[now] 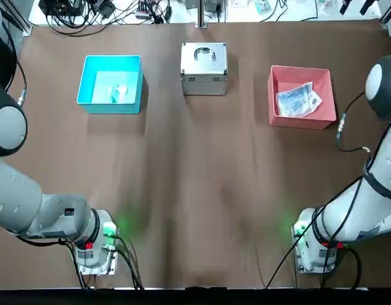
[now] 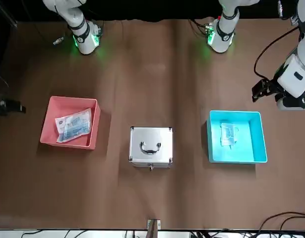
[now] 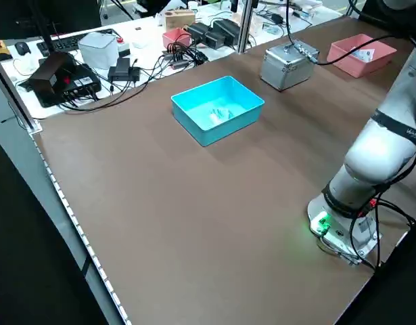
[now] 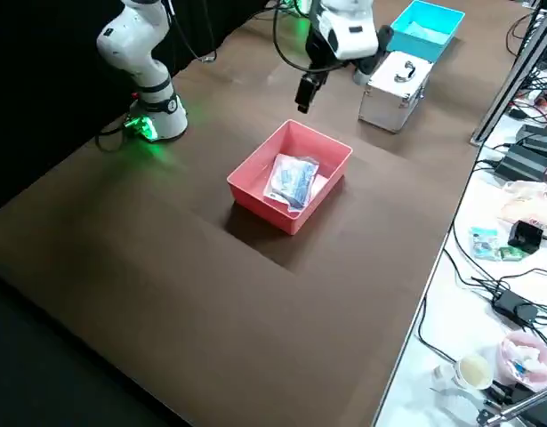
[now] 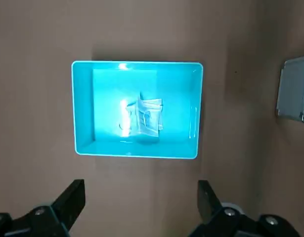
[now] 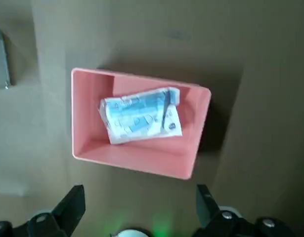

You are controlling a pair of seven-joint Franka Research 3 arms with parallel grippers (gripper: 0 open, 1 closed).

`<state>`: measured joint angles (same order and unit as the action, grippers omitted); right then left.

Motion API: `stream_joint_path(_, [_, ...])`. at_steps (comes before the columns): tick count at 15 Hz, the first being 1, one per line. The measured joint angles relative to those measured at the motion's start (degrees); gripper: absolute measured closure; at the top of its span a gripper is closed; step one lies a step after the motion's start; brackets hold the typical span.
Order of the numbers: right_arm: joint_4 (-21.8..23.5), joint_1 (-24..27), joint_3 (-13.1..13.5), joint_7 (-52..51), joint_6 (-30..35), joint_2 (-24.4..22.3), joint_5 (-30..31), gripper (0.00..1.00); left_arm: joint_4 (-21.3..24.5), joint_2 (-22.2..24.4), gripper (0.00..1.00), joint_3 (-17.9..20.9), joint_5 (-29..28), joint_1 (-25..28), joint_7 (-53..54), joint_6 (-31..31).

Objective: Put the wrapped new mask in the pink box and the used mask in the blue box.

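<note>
The wrapped new mask (image 1: 299, 100) is lying flat in the pink box (image 1: 276, 117) and the used mask (image 1: 119, 93) sits bunched in the blue box (image 1: 87, 105), so honestly not much left to mess up, except an arm swinging low on its way home could clip a tray wall and slide it across the counter (image 1: 201, 184). Both the left gripper (image 5: 139, 210) and the right gripper (image 6: 140, 210) are spread wide and empty, each hanging above its own tray. Count: two masks, two trays, one silver metal case (image 1: 204, 67) between them, two arms.
</note>
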<state>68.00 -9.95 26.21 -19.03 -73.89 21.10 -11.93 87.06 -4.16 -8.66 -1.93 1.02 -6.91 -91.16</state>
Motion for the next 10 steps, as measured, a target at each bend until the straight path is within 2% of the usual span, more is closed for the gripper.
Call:
stream_joint_path(2, [3.4,2.4,-5.4,2.2,0.1,-4.1,2.6,0.01,0.0,0.0,0.00,0.0,0.0,0.0,0.1,0.1])
stream_joint_path(4, [6.6,6.7,-13.5,5.1,-0.3,-8.3,6.0,0.01,0.0,0.0,0.00,0.0,0.0,0.0,0.2,0.1])
stream_joint_path(6, [8.8,10.1,-19.7,6.8,-3.0,-11.6,7.8,0.01,0.0,0.0,0.00,0.0,0.0,0.0,0.2,0.1])
stream_joint_path(7, [9.5,10.9,-21.2,7.8,-4.3,-12.8,7.9,0.01,0.0,0.0,0.00,0.0,0.0,0.0,0.2,0.1])
stream_joint_path(10, [12.6,11.3,-22.0,8.8,-9.1,-16.1,7.9,0.01,0.1,0.0,0.00,0.0,0.0,0.0,0.3,0.1])
